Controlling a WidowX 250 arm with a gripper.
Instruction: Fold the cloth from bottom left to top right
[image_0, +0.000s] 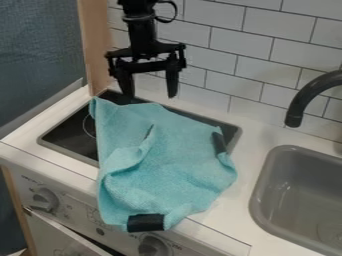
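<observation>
The claw (150, 95) hangs spread at twelve o'clock from the cloth (180, 172), a gap suited to pinching fabric. Rumpled across the hob (70, 138), it seemingly droops off the surface (257, 135) towards six.

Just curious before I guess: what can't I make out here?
In the camera view:
- Stovetop: middle hidden by the turquoise cloth.
- Cloth's underside: hidden by its upper surface.
- Sink: right side cut off by the right edge.
- Lettering near the left knob: too small.
</observation>
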